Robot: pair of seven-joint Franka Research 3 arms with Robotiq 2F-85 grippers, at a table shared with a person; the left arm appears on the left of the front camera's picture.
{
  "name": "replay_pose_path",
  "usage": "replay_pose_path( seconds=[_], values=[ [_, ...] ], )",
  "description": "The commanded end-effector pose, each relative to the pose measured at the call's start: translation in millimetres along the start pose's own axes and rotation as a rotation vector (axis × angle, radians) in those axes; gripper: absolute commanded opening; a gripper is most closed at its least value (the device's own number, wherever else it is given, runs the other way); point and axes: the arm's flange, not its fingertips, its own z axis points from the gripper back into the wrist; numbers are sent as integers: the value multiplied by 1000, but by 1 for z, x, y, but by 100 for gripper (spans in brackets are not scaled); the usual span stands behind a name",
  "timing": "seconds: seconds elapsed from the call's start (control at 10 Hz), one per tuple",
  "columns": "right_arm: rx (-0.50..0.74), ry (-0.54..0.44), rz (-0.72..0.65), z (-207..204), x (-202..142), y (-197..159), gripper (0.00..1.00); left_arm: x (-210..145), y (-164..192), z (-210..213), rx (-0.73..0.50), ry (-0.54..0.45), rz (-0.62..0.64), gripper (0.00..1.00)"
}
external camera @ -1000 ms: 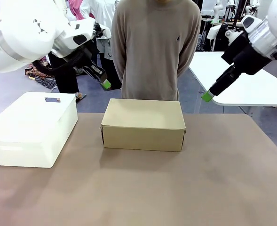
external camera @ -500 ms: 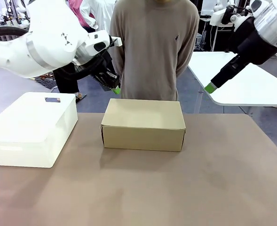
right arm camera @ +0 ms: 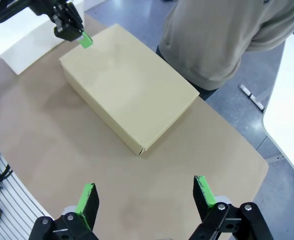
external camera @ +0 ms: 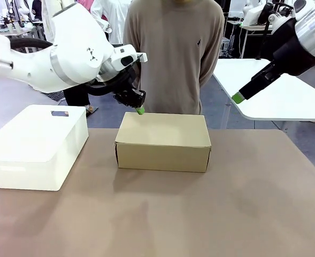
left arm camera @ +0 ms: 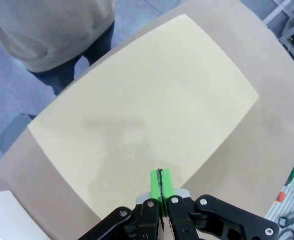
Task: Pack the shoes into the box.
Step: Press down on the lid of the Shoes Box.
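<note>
The left gripper [external camera: 140, 111] has its green pads pressed together on nothing, tip pointing down, and hangs just above the far left corner of the box [external camera: 163, 140]; from its own wrist camera the closed tip [left arm camera: 160, 183] sits over the tan lid near one edge. The right gripper [external camera: 237, 98] is raised well off to the right, beyond the box's right end and high above the table [external camera: 200, 214], with its jaws spread wide and empty, as its own view [right arm camera: 149, 200] shows. The box stands at the middle of the table, lid down flat, its long side running left to right across the front view, with a person standing just behind it. The shoes cannot be seen, so whether they are inside the shut box cannot be told. A white bin [external camera: 34, 144] sits well apart to the left. The left arm is clearly the nearer one, and its tip lies at the back edge of the lid, which suggests the lid is the next thing to be worked.
</note>
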Motion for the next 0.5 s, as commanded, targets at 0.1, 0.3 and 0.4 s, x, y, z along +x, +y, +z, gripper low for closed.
replay_pose_path(
  seconds=[0.1,0.3,0.4],
  values=[
    [4,22,-3,1,3,-2,100,33,2,-20,14,51,-10,0],
    [4,22,-3,1,3,-2,100,54,-1,-36,36,78,-42,0],
    [4,22,-3,1,3,-2,100,62,-1,-42,41,93,-52,0]
  ],
)
